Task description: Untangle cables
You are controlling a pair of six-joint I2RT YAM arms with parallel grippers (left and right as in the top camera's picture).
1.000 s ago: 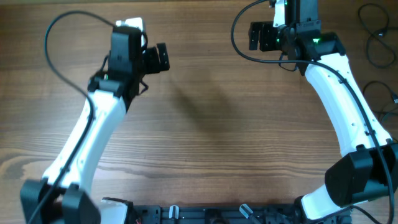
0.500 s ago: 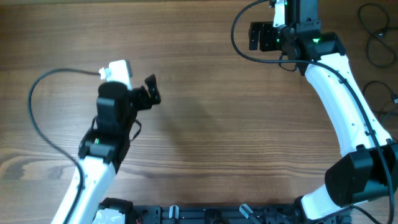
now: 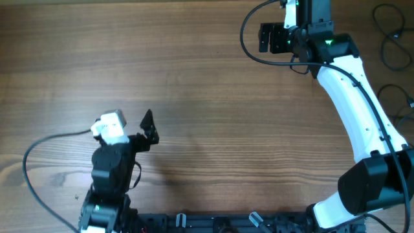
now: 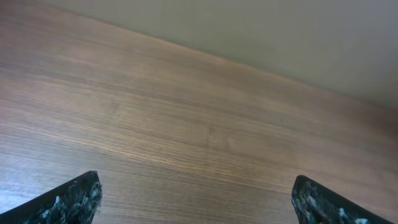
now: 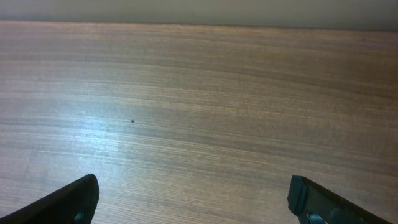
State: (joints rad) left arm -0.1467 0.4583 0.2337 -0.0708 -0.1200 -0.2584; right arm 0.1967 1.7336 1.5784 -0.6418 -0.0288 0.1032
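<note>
Left gripper (image 3: pixel 150 127) and right gripper (image 3: pixel 264 37) hover with jaws spread wide, holding nothing. The cables (image 3: pixel 391 39) lie looped at the table's (image 3: pixel 207 97) right edge, where a clumsy reach could sweep them overboard.

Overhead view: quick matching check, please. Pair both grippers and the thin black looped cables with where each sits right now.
1. left arm's black two-finger gripper
2. right arm's black two-finger gripper
3. thin black looped cables

A. right edge of the brown wooden table
B. near side, left
C. far side, right of centre

Pairs: 1-B, 2-C, 3-A.
</note>
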